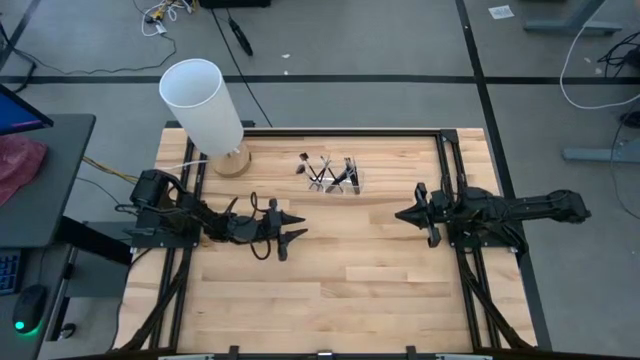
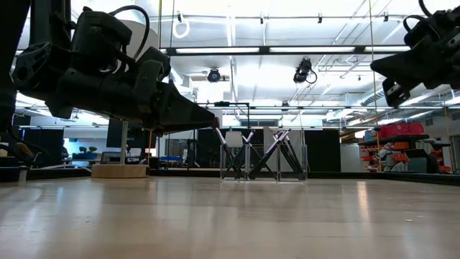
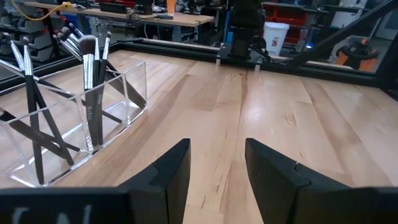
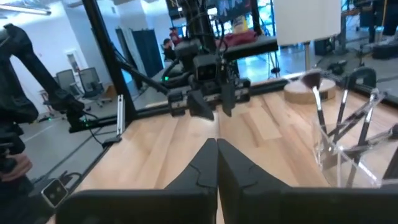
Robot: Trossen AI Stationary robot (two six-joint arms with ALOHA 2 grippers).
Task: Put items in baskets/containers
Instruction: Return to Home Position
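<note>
All brushes (image 1: 322, 172) sit in the holder (image 1: 352, 186) between my released left pincer (image 1: 298, 229) and clenched right pincer (image 1: 401, 214); none loose on the table (image 1: 350, 290), job looks done.

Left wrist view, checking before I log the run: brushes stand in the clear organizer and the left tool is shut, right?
No. The brushes do stand in the clear organizer, but the left tool is open: the left wrist view shows a gap between its fingers.
</note>
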